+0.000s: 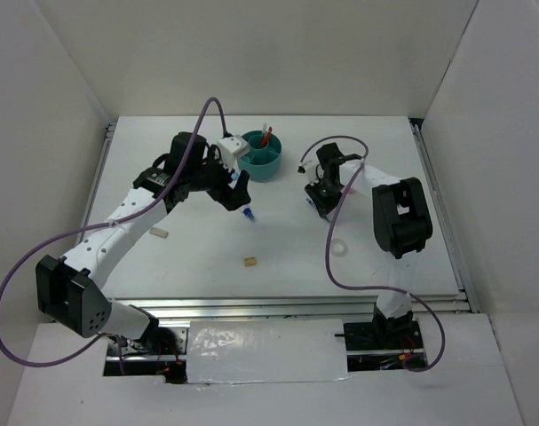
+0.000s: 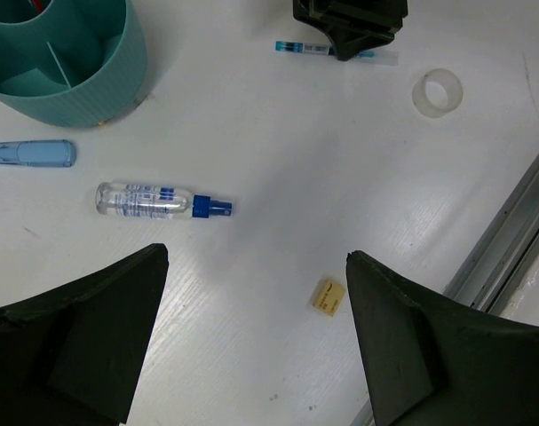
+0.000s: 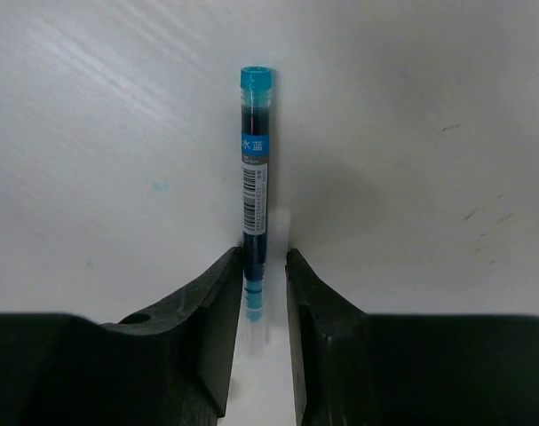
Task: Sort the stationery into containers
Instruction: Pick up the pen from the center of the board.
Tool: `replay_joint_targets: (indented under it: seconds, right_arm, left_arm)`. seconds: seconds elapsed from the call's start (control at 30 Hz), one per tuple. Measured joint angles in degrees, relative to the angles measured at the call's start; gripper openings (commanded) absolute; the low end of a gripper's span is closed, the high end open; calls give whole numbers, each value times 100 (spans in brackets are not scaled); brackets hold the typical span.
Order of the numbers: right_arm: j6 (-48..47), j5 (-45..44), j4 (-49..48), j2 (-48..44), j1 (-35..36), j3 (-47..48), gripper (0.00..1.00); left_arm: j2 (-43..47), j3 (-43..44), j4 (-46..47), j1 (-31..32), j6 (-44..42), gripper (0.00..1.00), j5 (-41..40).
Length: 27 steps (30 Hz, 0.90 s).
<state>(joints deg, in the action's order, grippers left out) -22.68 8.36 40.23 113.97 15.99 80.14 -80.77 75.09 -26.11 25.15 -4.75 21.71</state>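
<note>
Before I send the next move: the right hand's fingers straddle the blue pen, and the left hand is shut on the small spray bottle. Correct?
Not quite. The left wrist view shows the left hand open, with the spray bottle lying untouched ahead of it. The right hand does straddle the blue pen.

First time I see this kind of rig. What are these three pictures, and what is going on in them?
Two white arms, left and right, stand at the near edge of a table. The top view looks down on both; the other two come from cameras on each wrist. The left tool hangs open near a blue-capped tube and the teal organiser. The right tool straddles a pen lying flat; whether it grips yet, I cannot tell. A tape ring and two tan blocks lie loose.
</note>
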Motion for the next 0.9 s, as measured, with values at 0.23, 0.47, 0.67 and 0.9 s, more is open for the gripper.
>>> replay_joint_targets:
  seconds: [0.23,0.47,0.67,0.9]
  right_arm:
    - [-168,-188,356,332,33,490,26]
    - [-479,-247,717,542,114,857,1]
    - [-1071,-396,586,-90,166,494,0]
    - [-2549,-667,-210,-2367,957,-363,0]
  left_arm:
    - [0,-50,-2,-63,2,94,0]
    - [0,-52,42,-264,155,91,125]
    - [149,-208,339,-754,796,91,599]
    - [374,-321,544,-953,1287,90,1563]
